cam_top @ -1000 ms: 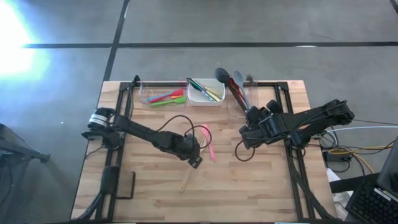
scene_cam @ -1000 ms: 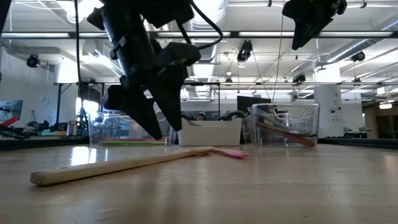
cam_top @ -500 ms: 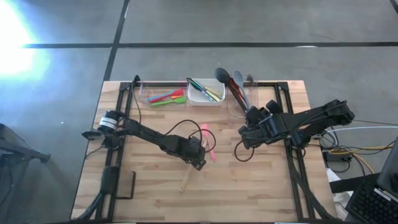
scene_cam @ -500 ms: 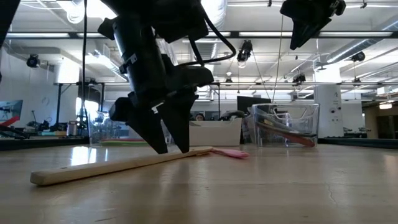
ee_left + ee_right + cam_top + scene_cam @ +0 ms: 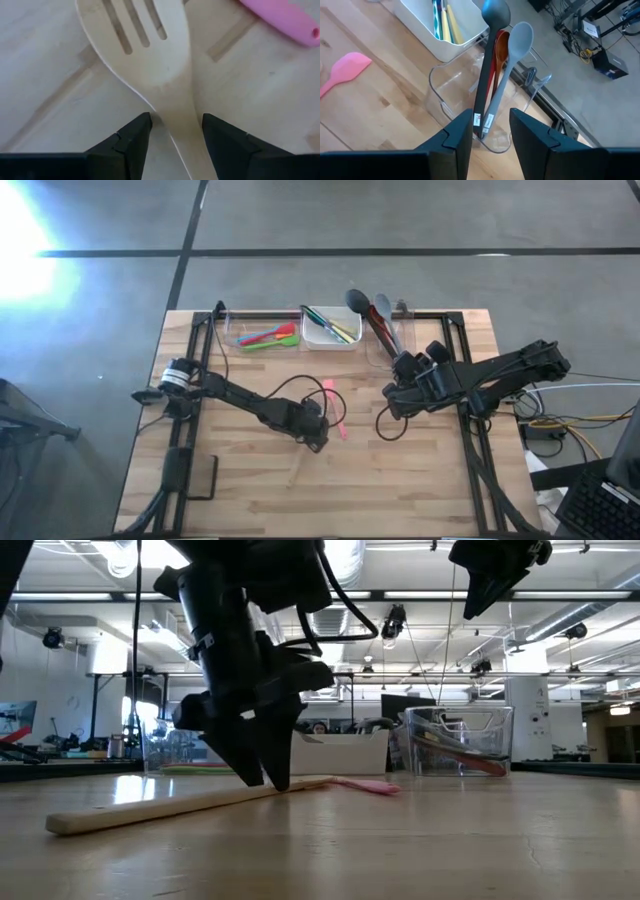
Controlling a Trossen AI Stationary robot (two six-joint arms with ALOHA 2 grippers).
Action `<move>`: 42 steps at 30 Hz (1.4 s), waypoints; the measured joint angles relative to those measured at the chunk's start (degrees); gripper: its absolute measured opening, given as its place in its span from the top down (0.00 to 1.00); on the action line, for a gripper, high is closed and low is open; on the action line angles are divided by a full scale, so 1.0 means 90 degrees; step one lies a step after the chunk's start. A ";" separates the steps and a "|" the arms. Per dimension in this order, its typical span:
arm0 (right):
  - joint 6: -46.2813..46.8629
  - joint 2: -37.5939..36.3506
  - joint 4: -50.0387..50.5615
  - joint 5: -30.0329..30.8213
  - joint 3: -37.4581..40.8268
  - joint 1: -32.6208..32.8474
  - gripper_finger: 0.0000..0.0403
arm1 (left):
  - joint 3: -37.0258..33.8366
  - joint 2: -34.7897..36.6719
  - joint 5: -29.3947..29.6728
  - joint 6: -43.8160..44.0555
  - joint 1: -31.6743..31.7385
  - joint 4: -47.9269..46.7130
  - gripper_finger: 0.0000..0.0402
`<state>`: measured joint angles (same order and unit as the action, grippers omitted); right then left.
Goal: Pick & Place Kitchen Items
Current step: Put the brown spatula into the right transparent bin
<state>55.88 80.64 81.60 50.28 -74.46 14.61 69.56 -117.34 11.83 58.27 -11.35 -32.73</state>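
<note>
A wooden slotted fork (image 5: 150,50) lies flat on the table, handle toward the near edge (image 5: 298,470). My left gripper (image 5: 174,125) points steeply down over it, open. One finger stands on each side of the fork's neck, just below the slotted head, with thin gaps showing. In the low view the left gripper's tips (image 5: 266,780) reach down to the fork (image 5: 180,808). A pink spatula (image 5: 333,408) lies flat just beyond. My right gripper (image 5: 490,125) hangs open, high above the table's right side (image 5: 392,405), with nothing between its fingers.
Along the far edge stand three tubs. A clear tub (image 5: 262,335) holds red, green and teal utensils. A white tub (image 5: 330,328) holds several slim ones. Another clear tub (image 5: 470,105) holds upright dark grey, light grey and orange spoons. Black frame rails (image 5: 200,350) run along both sides.
My left gripper has come down onto the table over the wooden fork and tipped more steeply downward. Its fingers have drawn somewhat closer together around the fork's neck. The fork and the pink spatula have stayed where they were.
</note>
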 joint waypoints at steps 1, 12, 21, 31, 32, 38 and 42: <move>-0.0018 0.0000 -0.0002 0.0000 0.0000 0.0000 0.70 | -0.0002 0.0000 0.0043 -0.0047 0.0000 -0.0076 0.53; -0.0046 0.0000 -0.0023 0.0000 0.0000 0.0000 0.68 | -0.0010 0.0015 0.0283 -0.0101 0.0032 -0.0592 0.59; -0.0070 0.0000 -0.0065 -0.0005 0.0000 0.0000 0.71 | -0.0010 0.0024 0.0086 -0.0145 0.0209 -0.0857 0.62; -0.0099 0.0000 -0.0113 -0.0009 0.0000 0.0000 0.68 | -0.0026 0.0051 -0.0097 -0.0660 0.0236 -0.0724 0.80; -0.0107 0.0002 -0.0117 -0.0009 0.0000 0.0000 0.68 | -0.0033 0.0067 -0.0108 -0.0687 0.0236 -0.0719 0.80; -0.0117 0.0002 -0.0119 -0.0010 0.0000 0.0000 0.69 | -0.0058 0.0411 -0.0101 -0.0798 0.0233 -0.0712 0.80; -0.0117 0.0005 -0.0120 -0.0012 0.0000 0.0000 0.71 | -0.0058 0.0848 0.0071 -0.0810 0.0214 -0.0733 0.80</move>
<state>54.83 80.68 80.52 50.17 -74.46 14.61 69.04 -109.71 12.46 50.98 -9.43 -39.32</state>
